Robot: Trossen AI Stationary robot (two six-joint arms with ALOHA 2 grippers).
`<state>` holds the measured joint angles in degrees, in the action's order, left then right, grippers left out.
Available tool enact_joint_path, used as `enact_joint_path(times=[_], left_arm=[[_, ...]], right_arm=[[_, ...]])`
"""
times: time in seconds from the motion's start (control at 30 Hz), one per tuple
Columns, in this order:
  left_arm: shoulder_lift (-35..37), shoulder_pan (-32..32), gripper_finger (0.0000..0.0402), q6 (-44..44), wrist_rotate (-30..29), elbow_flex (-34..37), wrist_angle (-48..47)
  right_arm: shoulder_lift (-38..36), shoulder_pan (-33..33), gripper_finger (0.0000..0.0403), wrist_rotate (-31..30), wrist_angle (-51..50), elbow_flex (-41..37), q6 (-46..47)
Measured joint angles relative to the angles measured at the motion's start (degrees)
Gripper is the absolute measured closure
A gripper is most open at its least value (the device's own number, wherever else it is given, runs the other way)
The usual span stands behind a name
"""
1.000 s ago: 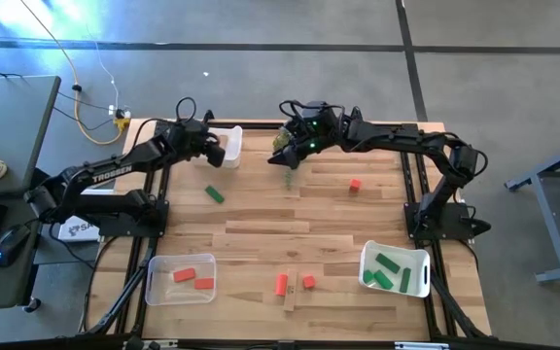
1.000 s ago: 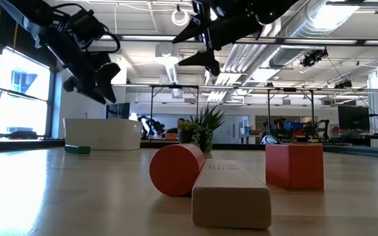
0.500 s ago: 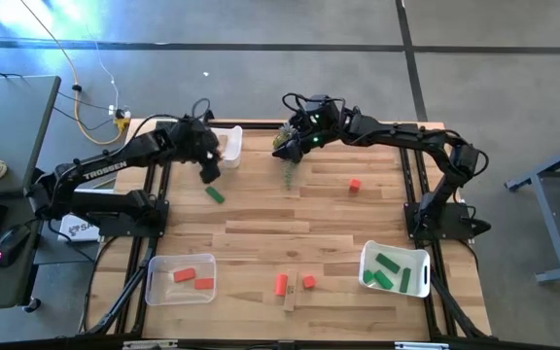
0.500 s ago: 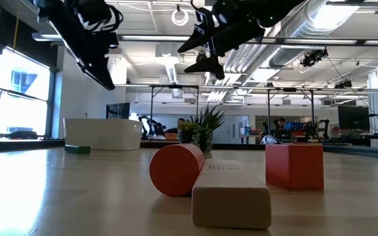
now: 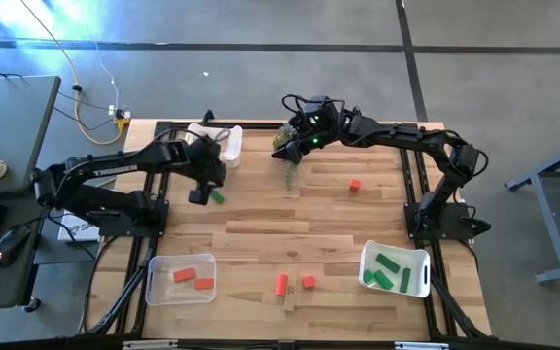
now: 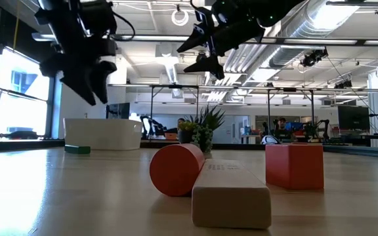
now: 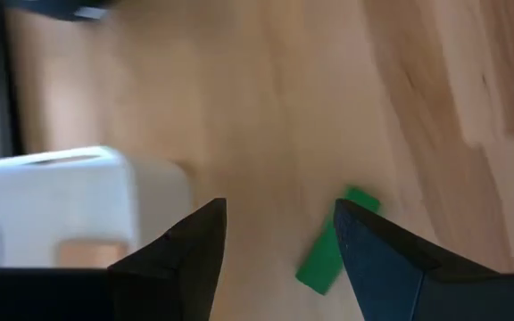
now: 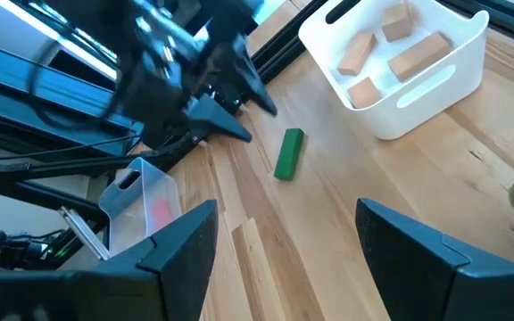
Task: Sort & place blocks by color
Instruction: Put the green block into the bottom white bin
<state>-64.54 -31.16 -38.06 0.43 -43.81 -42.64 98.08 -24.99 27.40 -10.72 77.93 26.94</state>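
Observation:
My left gripper (image 5: 200, 191) is open and empty. It hangs above the table just left of a green bar block (image 5: 216, 196), which lies flat on the wood. In the left wrist view the green block (image 7: 332, 253) shows beside one finger. My right gripper (image 5: 291, 148) is open and empty, held high over the far middle by the small potted plant (image 5: 286, 160). A red cube (image 5: 355, 185) lies alone right of centre. A red cylinder (image 5: 281, 284), a red cube (image 5: 308, 281) and a tan bar (image 5: 290, 297) lie near the front edge.
A white bin (image 5: 226, 143) with tan blocks stands at the far left. A clear bin (image 5: 179, 277) with two red blocks stands at the near left. A white bin (image 5: 394, 269) with green blocks stands at the near right. Bare wood lies in the table's middle.
My left gripper has gone from beside the far white bin toward the table's near edge, to a place beside the green block, and has tipped to point more steeply down. It stays open.

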Motion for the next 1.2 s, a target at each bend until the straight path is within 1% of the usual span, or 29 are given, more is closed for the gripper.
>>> enact_joint_path(times=[0.07,0.3,0.43,0.73,1.07,1.2], left_arm=[[-2.3,0.8,0.0206,-2.0,0.0,0.0,-0.4],[-10.3,2.6,0.0206,-3.3,-0.1,0.0,-0.3],[-13.6,3.6,0.0206,-3.7,-2.0,0.0,-0.3],[-18.5,5.4,0.0206,-5.6,-3.1,0.0,-1.1],[-22.8,5.3,0.0206,-8.5,-4.6,0.0,-2.2],[-25.8,5.3,0.0206,-9.1,-6.4,0.0,-2.2]], right_arm=[[0.0,0.0,0.0151,0.0,0.0,0.0,0.0],[0.0,0.0,0.0151,-0.1,-0.4,0.0,0.0],[0.0,0.0,0.0151,-0.1,-0.5,0.0,0.0],[0.0,0.0,0.0151,-0.1,-0.5,0.0,-0.3],[0.0,-0.1,0.0151,-0.2,-0.6,0.0,-2.2],[0.0,-0.1,0.0151,-0.2,-0.7,0.0,-2.4]])
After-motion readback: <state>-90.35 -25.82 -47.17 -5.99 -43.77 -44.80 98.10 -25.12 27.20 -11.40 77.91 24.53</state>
